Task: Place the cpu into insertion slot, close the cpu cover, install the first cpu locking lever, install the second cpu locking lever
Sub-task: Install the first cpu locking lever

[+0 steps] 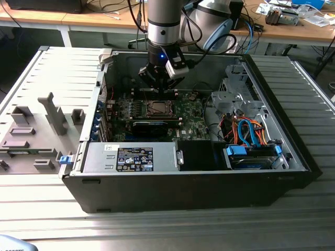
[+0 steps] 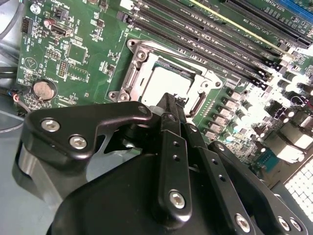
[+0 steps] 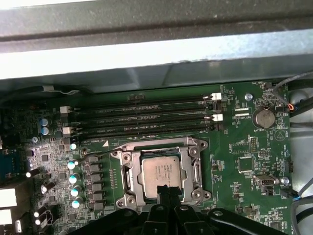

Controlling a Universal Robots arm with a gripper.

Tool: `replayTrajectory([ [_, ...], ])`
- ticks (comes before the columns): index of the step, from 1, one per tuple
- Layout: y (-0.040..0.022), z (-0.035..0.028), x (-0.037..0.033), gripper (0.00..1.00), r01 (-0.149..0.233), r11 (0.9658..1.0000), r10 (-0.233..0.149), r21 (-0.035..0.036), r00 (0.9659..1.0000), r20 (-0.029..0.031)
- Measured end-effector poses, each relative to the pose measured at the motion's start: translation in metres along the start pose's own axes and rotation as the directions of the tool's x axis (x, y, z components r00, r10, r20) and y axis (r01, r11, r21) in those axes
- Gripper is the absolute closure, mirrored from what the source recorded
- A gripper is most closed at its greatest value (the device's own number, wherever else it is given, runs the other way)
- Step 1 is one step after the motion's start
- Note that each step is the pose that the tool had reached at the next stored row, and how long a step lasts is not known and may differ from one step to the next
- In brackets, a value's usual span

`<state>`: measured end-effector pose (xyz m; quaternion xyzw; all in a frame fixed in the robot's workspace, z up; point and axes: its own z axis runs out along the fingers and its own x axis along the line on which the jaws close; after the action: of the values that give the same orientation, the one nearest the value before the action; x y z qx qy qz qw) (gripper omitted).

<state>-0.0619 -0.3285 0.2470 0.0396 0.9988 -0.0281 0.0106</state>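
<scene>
Ribbed grey table bears case.

silvery square cpu seated flat in socket, cpu cover closed around it

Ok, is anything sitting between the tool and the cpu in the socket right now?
Nothing visible. In both wrist views the tool is right at the near edge of the cpu, which lies flat in its socket with the cpu cover framing it; no cable or part crosses between them.

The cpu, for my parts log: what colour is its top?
Silvery-grey metal; the cpu shows best in the first wrist view.
</scene>
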Motion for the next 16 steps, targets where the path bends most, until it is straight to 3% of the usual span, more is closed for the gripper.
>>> replayTrajectory([
  [16,0.0,0.0002,0.0,0.89,0.028,0.9996,-0.028,-0.0007,0.9996,0.0016],
])
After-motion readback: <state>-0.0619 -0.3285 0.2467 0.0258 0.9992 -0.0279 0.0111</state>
